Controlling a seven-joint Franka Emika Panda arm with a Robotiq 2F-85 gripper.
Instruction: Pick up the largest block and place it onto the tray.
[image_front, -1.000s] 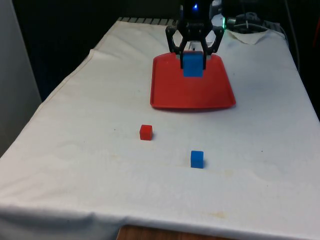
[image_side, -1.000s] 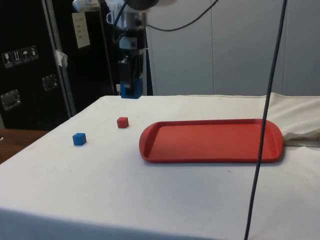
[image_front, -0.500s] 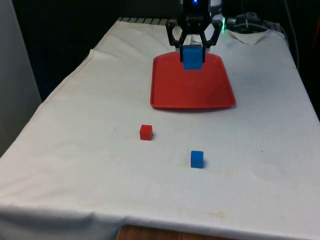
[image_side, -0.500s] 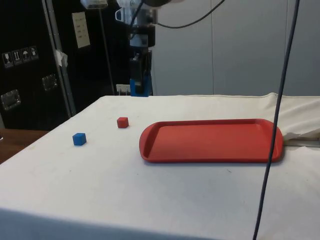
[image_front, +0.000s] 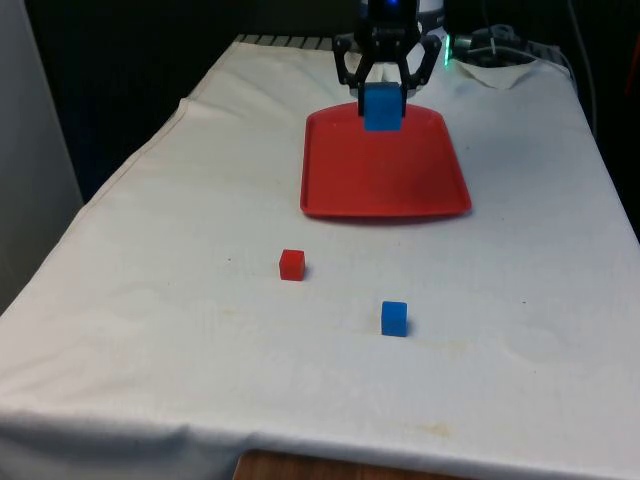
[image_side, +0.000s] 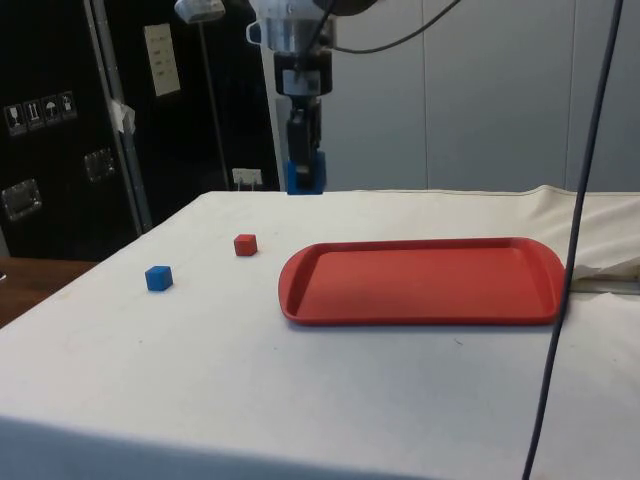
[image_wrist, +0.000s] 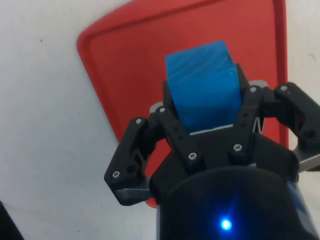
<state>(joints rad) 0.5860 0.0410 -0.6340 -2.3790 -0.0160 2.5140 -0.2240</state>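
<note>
A large blue block (image_front: 382, 107) hangs in the air, with my gripper (image_front: 383, 102) shut on it. In the side view the large blue block (image_side: 305, 174) and gripper (image_side: 303, 170) are high above the table, over the red tray (image_side: 420, 282). The wrist view has the large blue block (image_wrist: 202, 82) between the black fingers (image_wrist: 170, 127), with the red tray (image_wrist: 130, 65) beneath. In the front view the red tray (image_front: 380, 180) lies at the far middle of the table.
A small red block (image_front: 291, 264) and a small blue block (image_front: 394, 318) rest on the white cloth nearer the front edge. In the side view the small red block (image_side: 245, 245) and small blue block (image_side: 158, 278) lie beside the tray's short end.
My gripper has carried the large blue block further towards the table's far end, to above the tray, staying at about the same height. The small blocks and tray have not moved.
</note>
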